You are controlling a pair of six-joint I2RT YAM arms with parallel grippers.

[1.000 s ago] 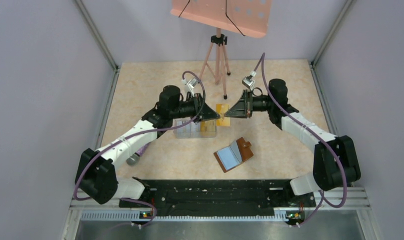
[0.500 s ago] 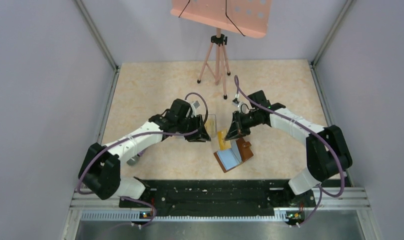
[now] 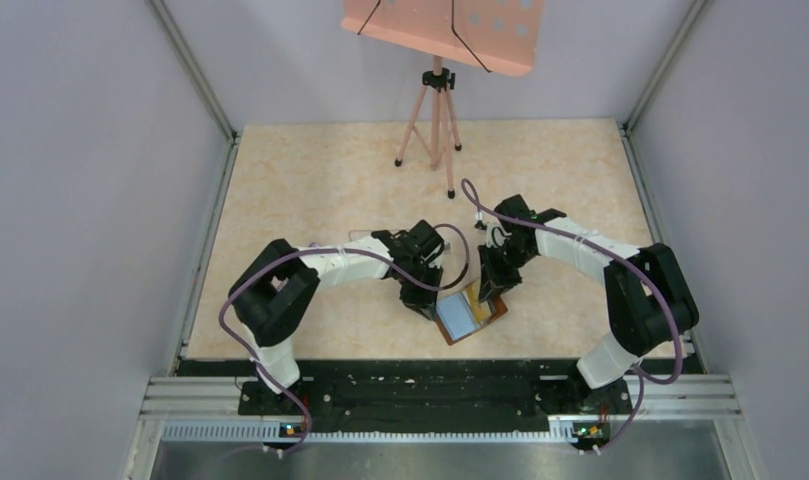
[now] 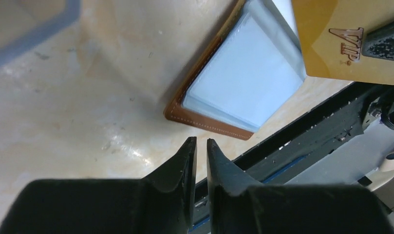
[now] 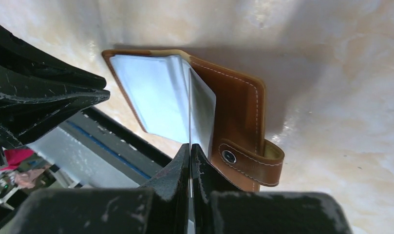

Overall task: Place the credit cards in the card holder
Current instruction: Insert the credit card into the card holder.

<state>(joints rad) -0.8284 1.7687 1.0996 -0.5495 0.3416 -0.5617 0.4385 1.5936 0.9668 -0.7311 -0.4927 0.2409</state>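
The card holder [image 3: 470,317] is a brown leather wallet lying open near the table's front edge, with its clear pockets [image 5: 151,95] facing up and its snap tab [image 5: 248,163] to the right. My right gripper [image 5: 190,146] is shut on an orange-yellow credit card [image 4: 331,39] marked VIP. The card stands on edge over the wallet's fold. My left gripper [image 4: 201,141] hovers just left of the wallet's near corner. Its jaws stand a narrow slit apart with nothing between them. In the top view the left gripper [image 3: 427,298] and the right gripper [image 3: 488,288] flank the wallet.
A clear plastic box [image 3: 365,238] sits behind the left arm, and its edge [image 4: 39,29] shows in the left wrist view. A pink tripod [image 3: 436,120] with a pink board [image 3: 440,28] stands at the back. The black base rail [image 3: 420,385] runs close in front of the wallet.
Both grippers have come down and forward from above the clear box to the wallet. The right one has carried the orange card with it, and the left one has stayed nearly shut.
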